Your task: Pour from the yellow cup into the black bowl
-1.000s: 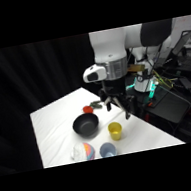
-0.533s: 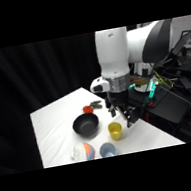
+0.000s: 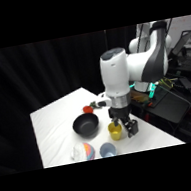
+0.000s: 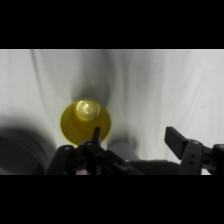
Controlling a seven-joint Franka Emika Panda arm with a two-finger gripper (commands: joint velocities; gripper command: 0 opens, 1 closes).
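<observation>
The yellow cup (image 3: 114,130) stands upright on the white table, just right of the black bowl (image 3: 85,125). My gripper (image 3: 126,127) is still above the cup, a little to its right. From the wrist, the yellow cup (image 4: 85,121) appears from above with its pale, shiny bottom showing inside. The gripper (image 4: 135,139) is open. Its left finger (image 4: 96,135) overlaps the cup's near rim, and the right finger (image 4: 175,140) stands well off to the right. Most of the cup lies left of the gap, not between the fingers.
A multicoloured striped bowl (image 3: 84,152) and a pale blue cup (image 3: 107,150) sit at the table's front edge. A small red object (image 3: 88,108) lies behind the black bowl. Dark equipment (image 3: 171,103) stands past the table's right edge.
The arm has come almost straight down, bringing the gripper from high above the table to just above the yellow cup.
</observation>
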